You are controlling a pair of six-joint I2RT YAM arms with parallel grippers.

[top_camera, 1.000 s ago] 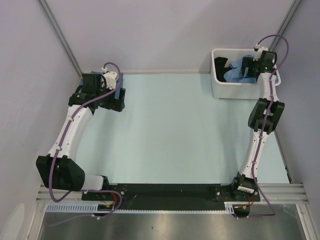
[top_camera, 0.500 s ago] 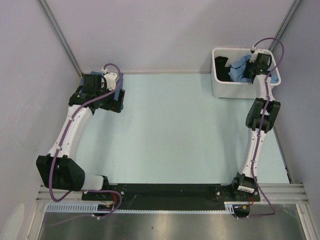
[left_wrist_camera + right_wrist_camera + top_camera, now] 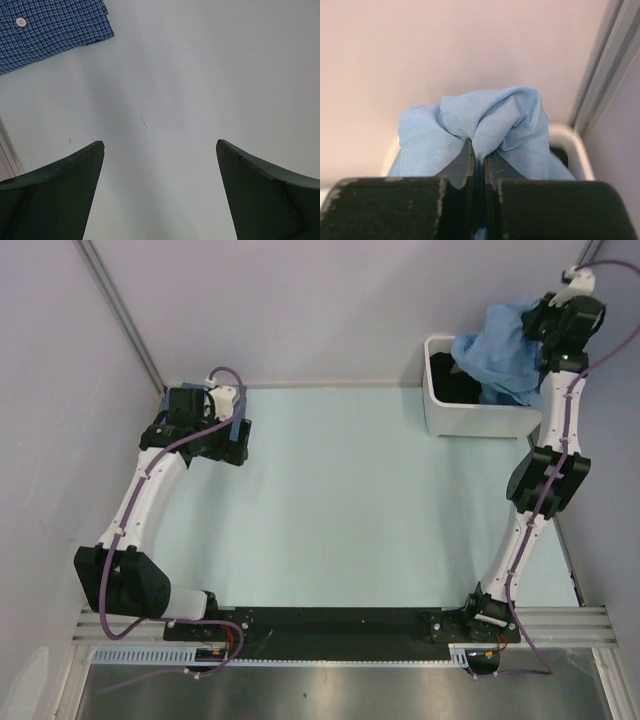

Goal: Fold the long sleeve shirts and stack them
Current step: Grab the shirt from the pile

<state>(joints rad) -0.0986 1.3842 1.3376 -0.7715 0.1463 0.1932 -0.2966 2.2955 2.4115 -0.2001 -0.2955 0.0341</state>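
Far right, above the white bin [image 3: 470,425]: light sky-blue shirt [image 3: 505,350], bunched, hanging down to it, pinched in the clenched right gripper [image 3: 478,152]. Far left, over tabletop [image 3: 380,500]: left gripper [image 3: 160,150], released, empty. Step: retrieval. Next, likely: carry to tabletop centre, spread flat.

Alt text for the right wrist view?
The right gripper is shut on a bunched fold of the light blue shirt. The white bin's rim shows behind the cloth, with a pale wall beyond.

Matt cloth shirt [image 3: 505,350], smooth plastic bin [image 3: 470,422]
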